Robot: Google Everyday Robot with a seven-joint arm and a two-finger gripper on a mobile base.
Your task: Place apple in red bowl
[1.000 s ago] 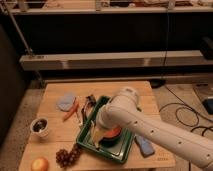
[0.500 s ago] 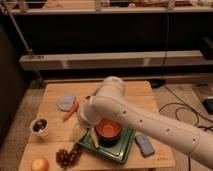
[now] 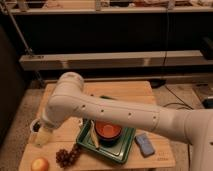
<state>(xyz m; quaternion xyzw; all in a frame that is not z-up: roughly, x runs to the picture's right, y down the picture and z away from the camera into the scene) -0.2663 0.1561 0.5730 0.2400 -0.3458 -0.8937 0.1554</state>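
The apple (image 3: pixel 40 164), small, round and yellow-orange, lies at the front left corner of the wooden table. The red bowl (image 3: pixel 107 131) stands in a green tray at the table's middle, partly under my white arm. My gripper (image 3: pixel 44 136) hangs high over the table's left side, well above and slightly behind the apple, and well left of the bowl. It holds nothing that I can see.
A dark bunch of grapes (image 3: pixel 67 156) lies right of the apple. A white cup (image 3: pixel 34 125) stands behind the gripper, partly hidden. The green tray (image 3: pixel 120 152) also holds a pale yellow item (image 3: pixel 94 141). A blue object (image 3: pixel 145 144) lies right of the tray.
My arm has swung left across the table, taking the gripper from over the tray to the left side near the cup and apple. The bowl now shows more fully.
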